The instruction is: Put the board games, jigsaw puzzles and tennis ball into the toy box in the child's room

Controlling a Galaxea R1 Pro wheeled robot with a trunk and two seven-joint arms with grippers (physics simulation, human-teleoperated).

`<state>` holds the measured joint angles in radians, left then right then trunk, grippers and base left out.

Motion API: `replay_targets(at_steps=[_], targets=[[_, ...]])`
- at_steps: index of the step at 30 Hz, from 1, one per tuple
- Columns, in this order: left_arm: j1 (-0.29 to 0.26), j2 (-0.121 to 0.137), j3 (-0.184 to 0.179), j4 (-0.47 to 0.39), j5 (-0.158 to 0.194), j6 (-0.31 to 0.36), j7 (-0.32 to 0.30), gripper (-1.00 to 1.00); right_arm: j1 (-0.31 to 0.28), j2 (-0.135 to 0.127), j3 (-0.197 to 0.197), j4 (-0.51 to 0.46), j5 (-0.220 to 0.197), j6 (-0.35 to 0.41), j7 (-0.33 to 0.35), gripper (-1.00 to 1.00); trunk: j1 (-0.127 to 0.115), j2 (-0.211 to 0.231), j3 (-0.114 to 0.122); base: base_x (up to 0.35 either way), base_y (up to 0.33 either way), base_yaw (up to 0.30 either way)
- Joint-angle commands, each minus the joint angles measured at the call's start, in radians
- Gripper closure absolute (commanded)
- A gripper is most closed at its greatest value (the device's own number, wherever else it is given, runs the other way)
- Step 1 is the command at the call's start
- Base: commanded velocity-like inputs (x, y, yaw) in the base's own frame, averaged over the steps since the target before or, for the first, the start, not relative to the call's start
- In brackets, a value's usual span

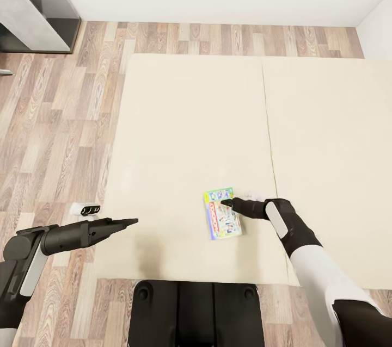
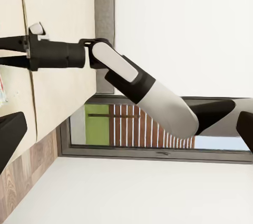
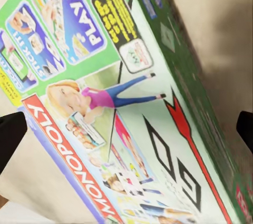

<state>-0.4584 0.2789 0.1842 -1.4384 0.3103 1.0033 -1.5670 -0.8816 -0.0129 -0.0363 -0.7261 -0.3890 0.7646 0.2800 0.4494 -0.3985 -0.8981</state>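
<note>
Board game, lettered "MONOPOLY" on a red band with green, white and blue print, is seen lying flat on the beige mattress of the bed, near the bed's front edge and just left of the mattress seam. In the right wrist view the box lid is seen close up between the two dark fingertips, one at each side margin; the fingers are spread wide and are not closed on the box. In the head view the right gripper is placed over the upper right corner of the box; contact with the lid cannot be judged. The black wrist and white forearm run back from it to the lower right.

The left gripper is held at the bed's left edge, fingers pointing toward the game, well apart from it. Its fingers read as one thin wedge in the head view, and only dark tips show at the margins of the left wrist view, so their spread cannot be told.

A small white camera is noted on the left gripper's wrist, against the wood-plank floor beside the bed. A grey-framed window is recorded in the left wrist view.
</note>
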Motion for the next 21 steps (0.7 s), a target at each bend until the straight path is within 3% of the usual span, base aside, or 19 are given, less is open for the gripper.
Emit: replay_targets(at_steps=[1, 21], targets=[[0.000, 0.000, 0.000, 0.000, 0.000, 0.011, -0.004, -1.00, 0.000, 0.007, -0.003, 0.000, 0.004, 0.006, 0.006, -1.00, 0.001, -0.002, -0.001, 0.000, 0.000, 0.000], [0.000, 0.000, 0.000, 0.001, 0.000, 0.011, -0.004, -1.00, 0.000, 0.071, -0.004, 0.000, 0.003, 0.006, 0.009, -1.00, 0.001, -0.002, -0.001, 0.000, 0.000, 0.000]])
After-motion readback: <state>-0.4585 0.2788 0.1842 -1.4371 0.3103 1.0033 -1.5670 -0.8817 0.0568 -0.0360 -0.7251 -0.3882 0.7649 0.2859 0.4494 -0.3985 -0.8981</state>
